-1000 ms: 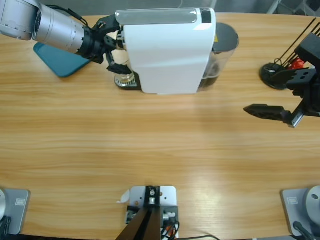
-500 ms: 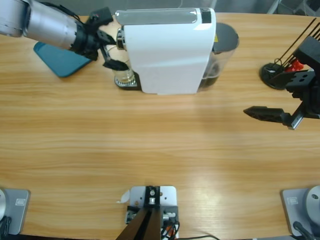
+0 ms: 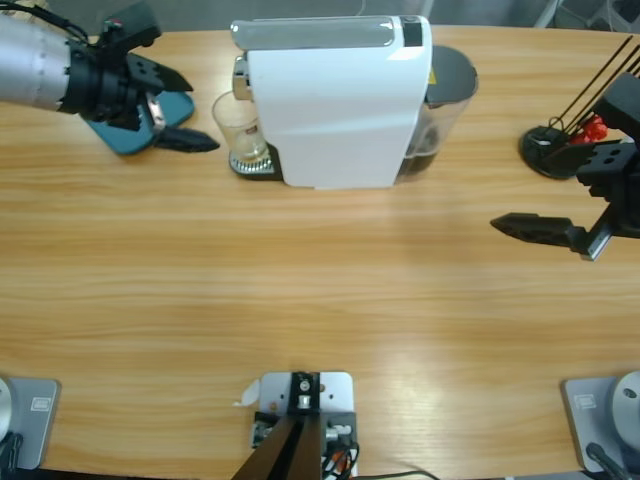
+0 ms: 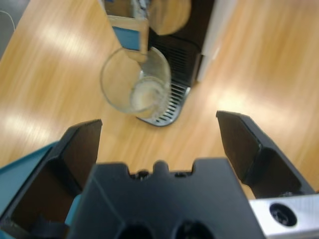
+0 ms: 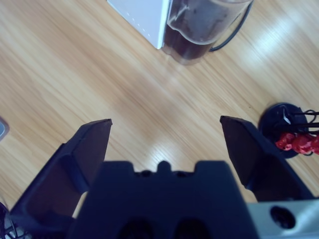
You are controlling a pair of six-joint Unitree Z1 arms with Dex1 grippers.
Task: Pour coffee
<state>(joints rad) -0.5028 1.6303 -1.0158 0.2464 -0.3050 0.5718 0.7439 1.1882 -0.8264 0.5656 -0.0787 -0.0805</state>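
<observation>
1. Right gripper (image 3: 545,230), right edge of the high view: jaws spread wide, holding nothing, over bare table (image 3: 320,300).
2. Left gripper (image 3: 175,110), upper left of the high view: jaws apart and empty, just left of the tumbler (image 3: 240,125) without touching it, over a teal tray (image 3: 110,125).
3. The tumbler stands upright on the drip grate (image 4: 167,107) of the white coffee machine (image 3: 335,100), under the spout (image 4: 142,30).
4. Task status: the left wrist view shows the tumbler clear, with only a pale bottom. No dark coffee is visible in it. Judgement: the glass is positioned; brewing or pouring remains.
5. Far items: the machine's tank (image 5: 204,25) holds some liquid; red capsules (image 5: 299,142) hang on a black stand (image 3: 550,150).
6. Markings: a small reddish mark on the tumbler is unreadable. No other writing is legible.
</observation>
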